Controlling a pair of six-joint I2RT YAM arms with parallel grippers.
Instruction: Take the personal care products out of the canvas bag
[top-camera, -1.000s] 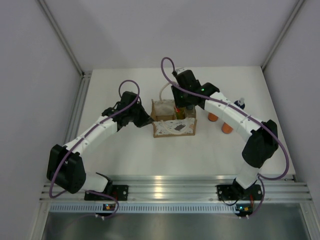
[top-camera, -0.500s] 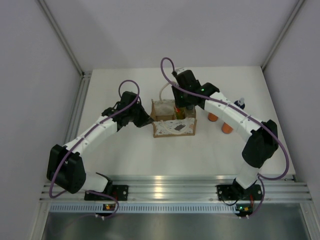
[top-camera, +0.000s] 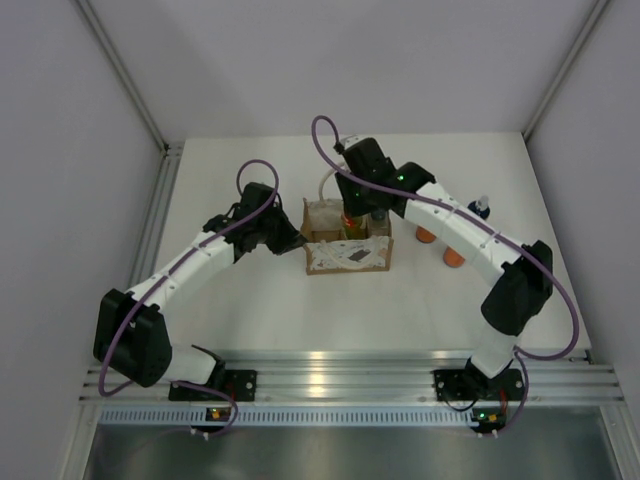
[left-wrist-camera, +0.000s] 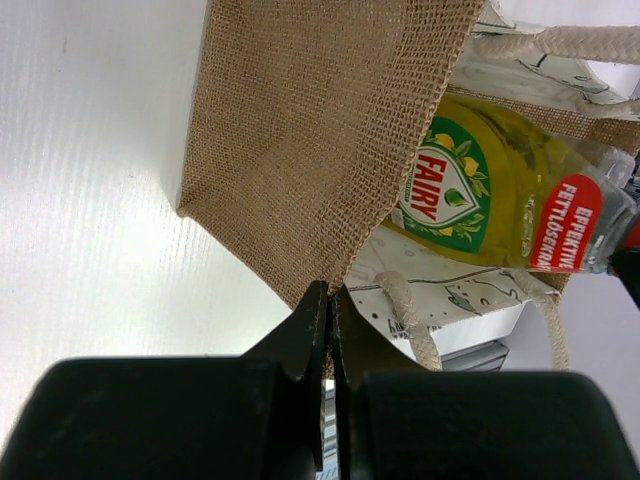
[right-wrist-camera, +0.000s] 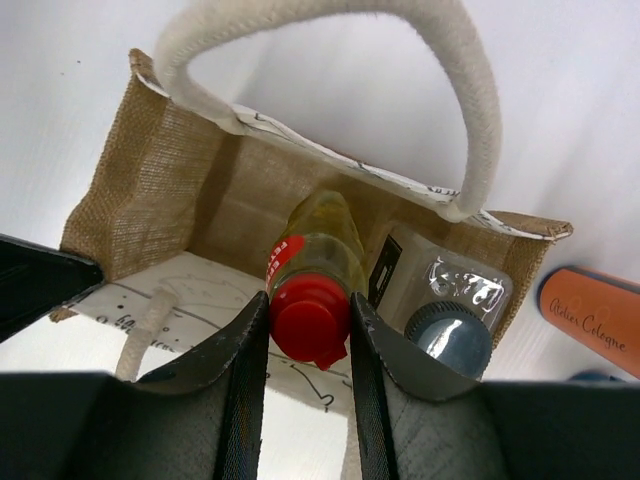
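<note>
The canvas bag (top-camera: 350, 257) stands mid-table, its burlap side (left-wrist-camera: 300, 130) filling the left wrist view. My left gripper (left-wrist-camera: 330, 292) is shut on the bag's left upper edge and shows at that same edge (top-camera: 298, 243) from above. Over the bag's mouth, my right gripper (right-wrist-camera: 308, 335) is shut on the red cap of the slim yellow bottle (right-wrist-camera: 315, 250), which stands upright inside; its green label (left-wrist-camera: 445, 190) also shows. A clear bottle with a dark grey cap (right-wrist-camera: 448, 338) sits beside it in the bag. Two orange bottles (top-camera: 427, 235) (top-camera: 455, 256) lie on the table to the right.
A white rope handle (right-wrist-camera: 330, 15) arches over the bag just behind my right gripper's fingers. One orange bottle (right-wrist-camera: 595, 315) lies close to the bag's right side. A small blue-topped item (top-camera: 481, 207) peeks out beyond the right arm. Walls enclose the table on three sides.
My right gripper has closed onto the yellow bottle's cap and its wrist has shifted slightly up and left in the top view. The left arm has not moved.
</note>
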